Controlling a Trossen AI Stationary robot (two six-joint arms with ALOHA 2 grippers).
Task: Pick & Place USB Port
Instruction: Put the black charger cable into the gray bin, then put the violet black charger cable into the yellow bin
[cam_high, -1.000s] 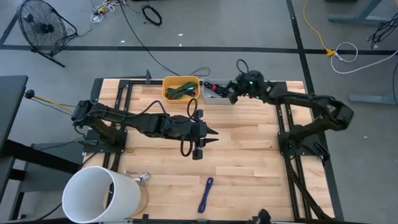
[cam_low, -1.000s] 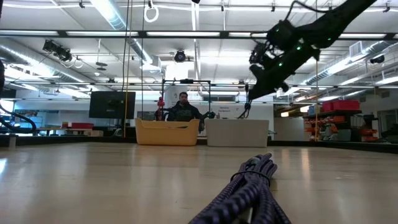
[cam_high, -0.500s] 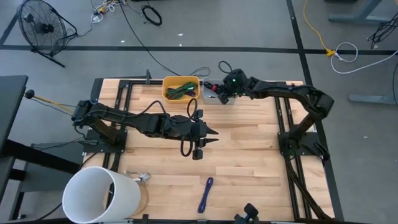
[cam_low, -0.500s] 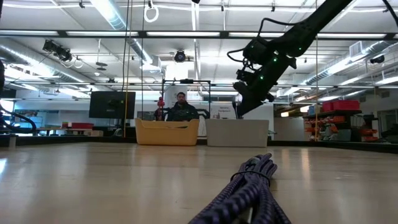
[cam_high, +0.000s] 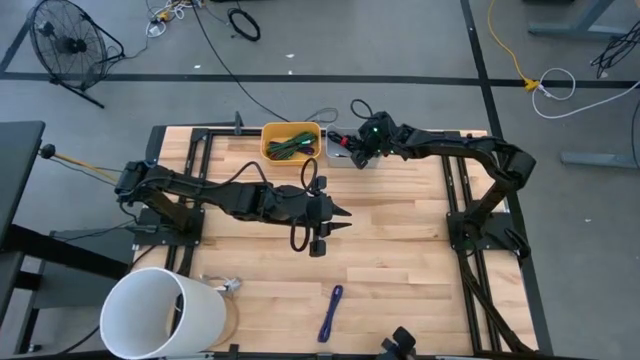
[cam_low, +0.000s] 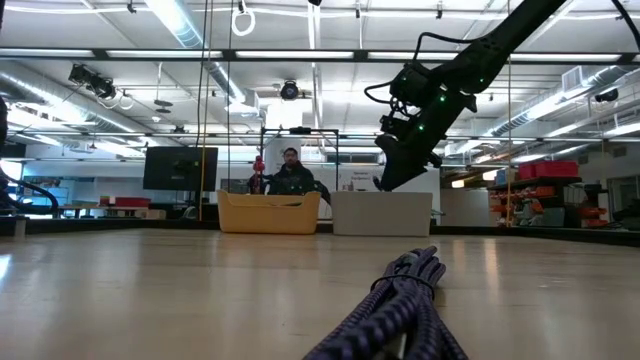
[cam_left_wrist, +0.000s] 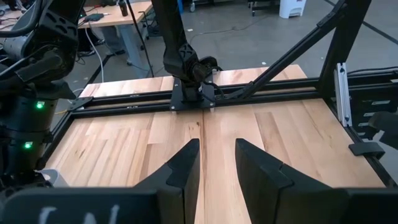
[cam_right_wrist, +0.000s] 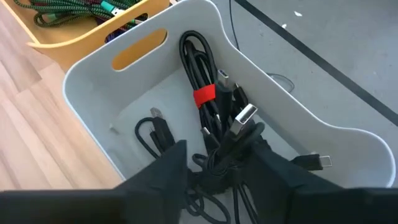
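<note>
Our right gripper (cam_right_wrist: 214, 158) now stands with its fingers parted over the white bin (cam_right_wrist: 93, 81), where a moment ago they were pinched shut; the black USB cable bundle with the red tie (cam_right_wrist: 208, 102) lies between and just beyond them, inside the bin, so we judge the cable has just been let go and this placement is done. The right arm reaches across to the bin from the table's right edge. A purple cable (cam_high: 331, 312) lies well apart from the bin. Our left gripper (cam_high: 335, 213) waits mid-table, fingers narrowly apart, empty.
</note>
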